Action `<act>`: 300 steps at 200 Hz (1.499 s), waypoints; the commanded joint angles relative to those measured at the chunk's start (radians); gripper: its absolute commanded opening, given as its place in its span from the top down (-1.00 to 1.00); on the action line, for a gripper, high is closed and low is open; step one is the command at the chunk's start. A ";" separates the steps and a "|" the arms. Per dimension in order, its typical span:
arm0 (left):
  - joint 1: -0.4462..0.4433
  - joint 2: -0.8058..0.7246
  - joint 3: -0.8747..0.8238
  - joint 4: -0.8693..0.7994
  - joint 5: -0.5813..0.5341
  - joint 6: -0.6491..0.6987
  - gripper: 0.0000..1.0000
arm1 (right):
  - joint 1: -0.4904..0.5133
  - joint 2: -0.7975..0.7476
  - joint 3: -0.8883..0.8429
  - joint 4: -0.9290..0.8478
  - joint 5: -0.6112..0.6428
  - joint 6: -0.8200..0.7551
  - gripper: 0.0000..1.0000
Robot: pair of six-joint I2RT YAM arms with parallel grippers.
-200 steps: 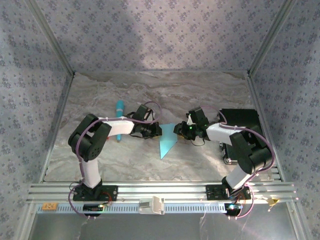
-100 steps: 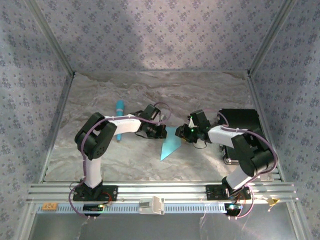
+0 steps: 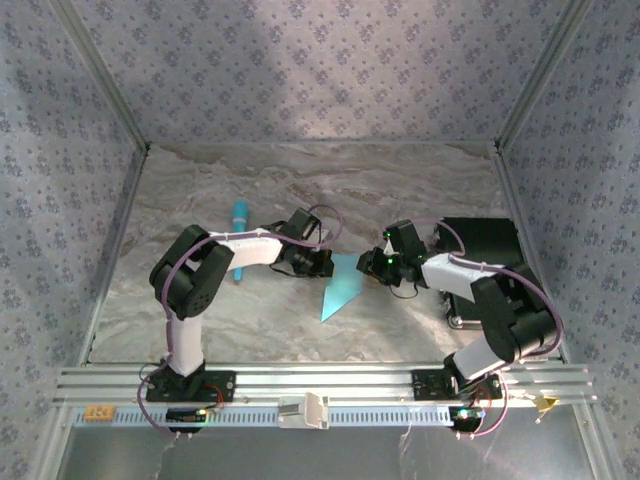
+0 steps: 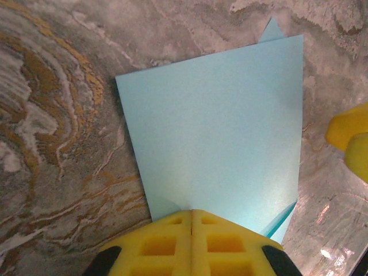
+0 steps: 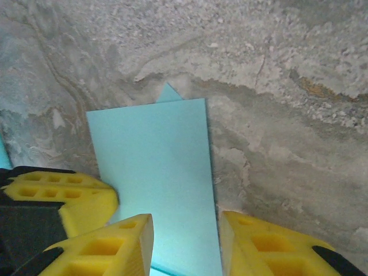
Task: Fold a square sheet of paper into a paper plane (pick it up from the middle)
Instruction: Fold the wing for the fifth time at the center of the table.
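The light cyan-blue sheet of paper (image 3: 340, 288) lies folded on the marble table, broad at the far end and tapering to a point at its near end. In the left wrist view the paper (image 4: 218, 126) lies flat, a darker folded layer showing at its lower right. My left gripper (image 3: 325, 265) is shut, its tips (image 4: 192, 213) resting on the paper's edge. My right gripper (image 3: 372, 265) is open and low over the opposite edge. In the right wrist view its fingers (image 5: 187, 230) straddle the paper's (image 5: 155, 161) right edge. One finger (image 5: 123, 247) is over the paper, the other over bare table.
A slim turquoise pen-like stick (image 3: 240, 240) lies under the left arm. A black box (image 3: 480, 240) stands at the right behind the right arm. Patterned walls close in the table on three sides.
My left gripper has moved right onto the paper's left edge and closed fully. The right gripper has drawn back slightly to the right. The paper has shifted little.
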 commanded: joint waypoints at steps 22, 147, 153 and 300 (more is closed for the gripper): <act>-0.008 0.040 -0.001 -0.074 -0.007 0.003 0.94 | 0.007 0.061 0.012 0.027 -0.042 0.006 0.26; -0.007 0.035 -0.004 -0.069 -0.009 0.000 0.94 | 0.017 0.027 -0.020 0.127 -0.093 0.053 0.26; -0.007 0.035 -0.004 -0.070 -0.009 0.000 0.95 | 0.012 0.025 -0.026 0.147 -0.111 0.064 0.25; -0.006 0.028 0.002 -0.061 0.000 -0.010 0.94 | -0.025 0.041 -0.125 0.347 -0.246 0.143 0.35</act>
